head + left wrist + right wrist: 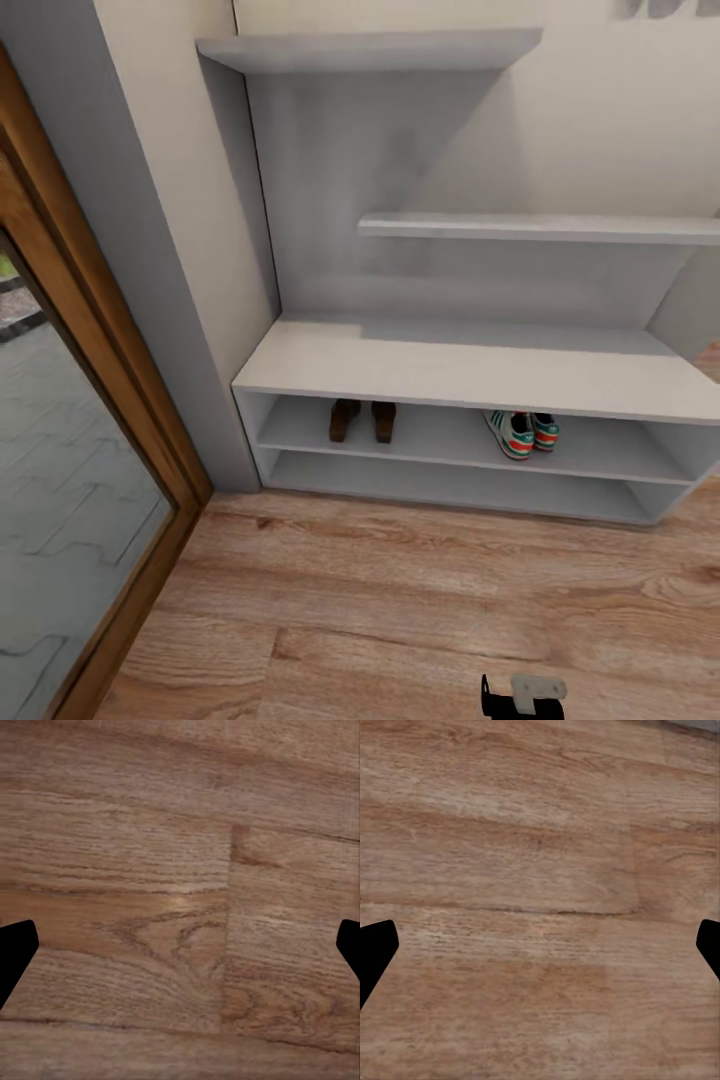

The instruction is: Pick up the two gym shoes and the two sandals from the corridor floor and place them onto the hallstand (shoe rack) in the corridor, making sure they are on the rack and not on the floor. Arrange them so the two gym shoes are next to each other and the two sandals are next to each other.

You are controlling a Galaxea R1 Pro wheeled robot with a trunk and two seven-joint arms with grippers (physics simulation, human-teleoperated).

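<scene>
While our head camera takes in the hallstand (470,365), its upper open shelf holds the two sandals (362,420) side by side toward the left and the two gym shoes (523,432) together further right. Our wrist cameras show the corridor floor (180,870) between widely parted fingers: left end effector (180,945) and right end effector (540,945) are both spread, empty.

Bare corridor floor (400,600) lies before me, open to the hallstand (470,365). Its counter top and bottom shelf are free. On its upper shelf, the sandals (362,420) and gym shoes (522,432) leave a gap between them.
</scene>
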